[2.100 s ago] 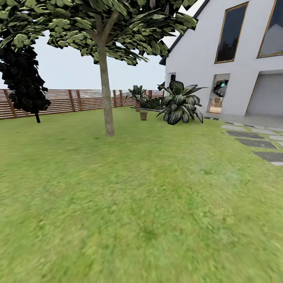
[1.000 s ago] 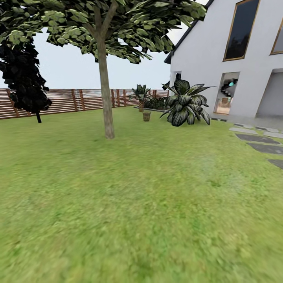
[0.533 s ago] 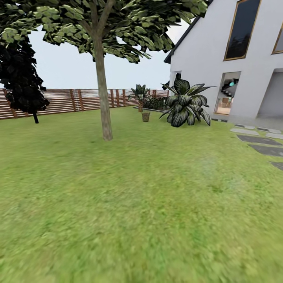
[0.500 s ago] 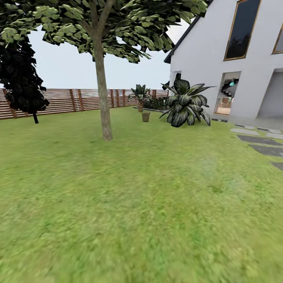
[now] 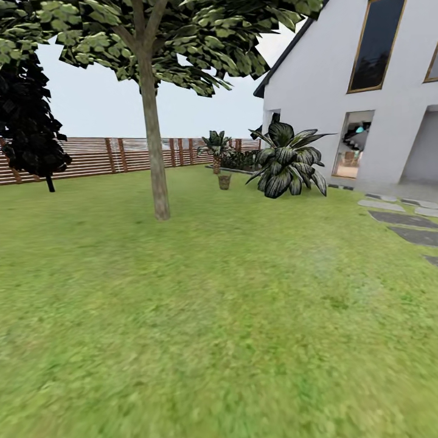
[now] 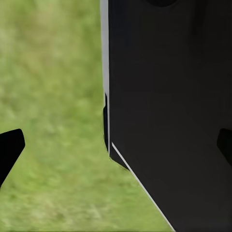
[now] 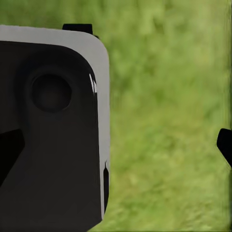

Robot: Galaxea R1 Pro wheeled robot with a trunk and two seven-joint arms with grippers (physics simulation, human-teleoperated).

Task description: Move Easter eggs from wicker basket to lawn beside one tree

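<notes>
A: Where is the wicker basket (image 5: 224,181)?

B: Far off at about 12 o'clock on the lawn (image 5: 219,316), just beside the big dark-leaved bush (image 5: 287,159), at 1 o'clock from the tree (image 5: 153,140). Eggs are too small to make out.

A: And the tools?

B: The left tool (image 6: 116,145) and right tool (image 7: 116,142) each show dark fingertips at opposite edges of their wrist views, spread wide, gripping nothing, over grass and the robot's dark body.

A: Best approach?

B: I'd roll straight ahead, keep the basket centred, and stop within arm's reach.
</notes>
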